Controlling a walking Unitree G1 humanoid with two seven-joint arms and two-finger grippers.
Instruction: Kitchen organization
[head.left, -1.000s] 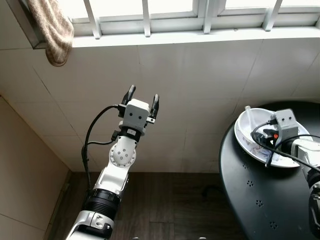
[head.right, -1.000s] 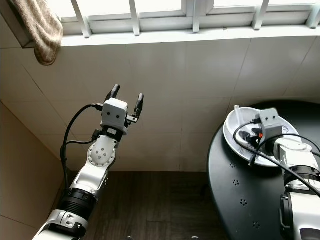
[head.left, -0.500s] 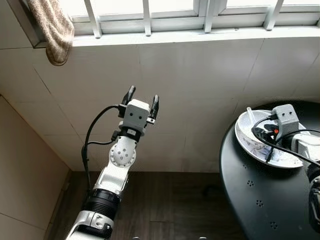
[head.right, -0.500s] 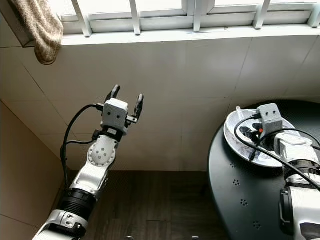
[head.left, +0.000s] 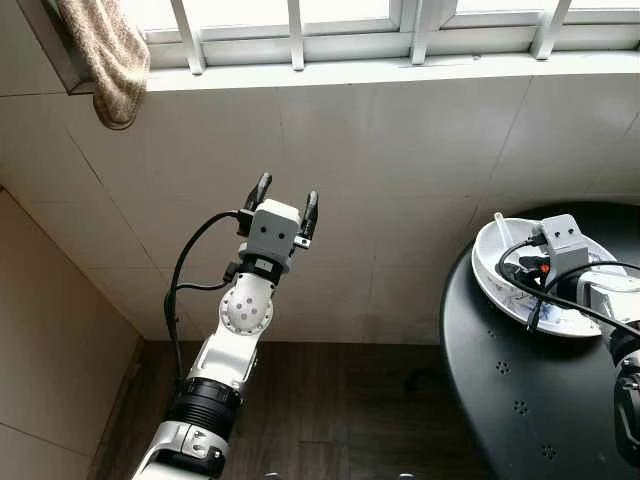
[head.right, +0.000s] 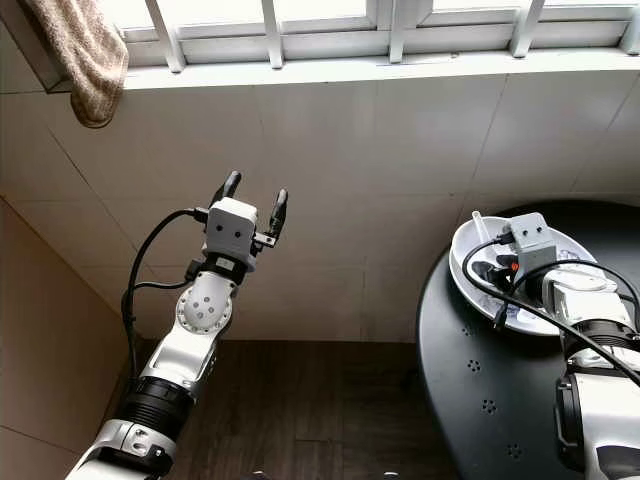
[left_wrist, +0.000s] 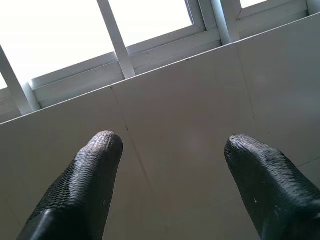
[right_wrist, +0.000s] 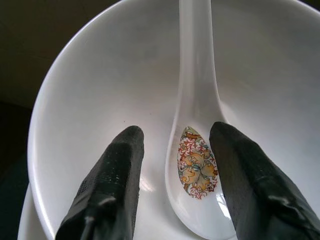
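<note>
Fingers (right_wrist: 117, 185) of the right gripper (right_wrist: 175, 175) spread inside the white bowl (right_wrist: 100, 75) on the dark surface (head.left: 500, 400), straddling the ceramic spoon (right_wrist: 197, 165) — closing off-centre could skid it; left gripper (head.left: 283, 200) released, raised idle.

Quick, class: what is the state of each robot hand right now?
Left hand: open, holding nothing, raised before the tiled wall.
Right hand: open inside the white ceramic bowl, fingers straddling the white flower-patterned soup spoon, not gripping it.
</note>
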